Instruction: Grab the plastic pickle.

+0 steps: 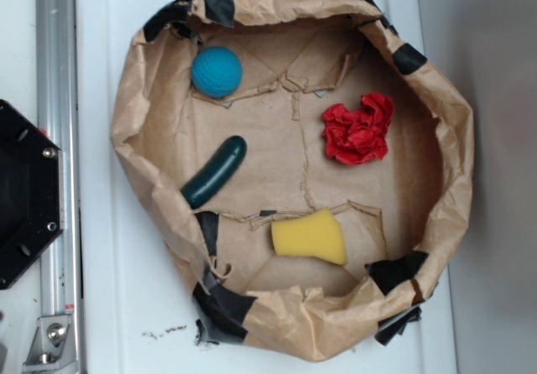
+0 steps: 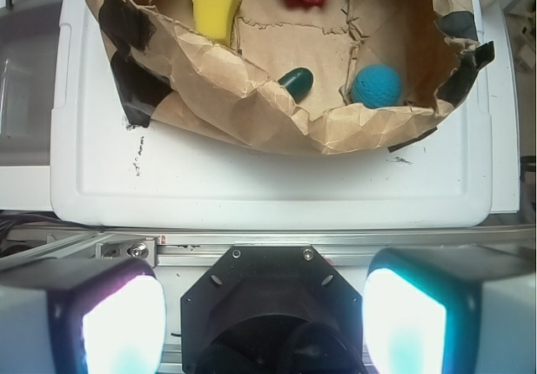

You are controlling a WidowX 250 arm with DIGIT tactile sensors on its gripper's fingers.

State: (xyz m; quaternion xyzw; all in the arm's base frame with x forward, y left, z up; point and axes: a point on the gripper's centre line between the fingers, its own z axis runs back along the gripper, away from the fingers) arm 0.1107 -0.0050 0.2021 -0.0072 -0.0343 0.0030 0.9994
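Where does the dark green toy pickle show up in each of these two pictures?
Exterior view: the plastic pickle lies whole on the left side of the paper bin's floor, slanting, below the teal ball.
Wrist view: only one rounded end of the pickle peeks over the bin's crumpled near wall, upper middle of the picture.
Shared landmark: the teal ball, just right of the pickle here.

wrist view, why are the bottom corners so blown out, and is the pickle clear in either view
Wrist view: the gripper fingertips glow overexposed white-cyan, and the bag wall hides most of the plastic pickle. Exterior view: even, soft light, slightly blurry; the pickle shows whole.
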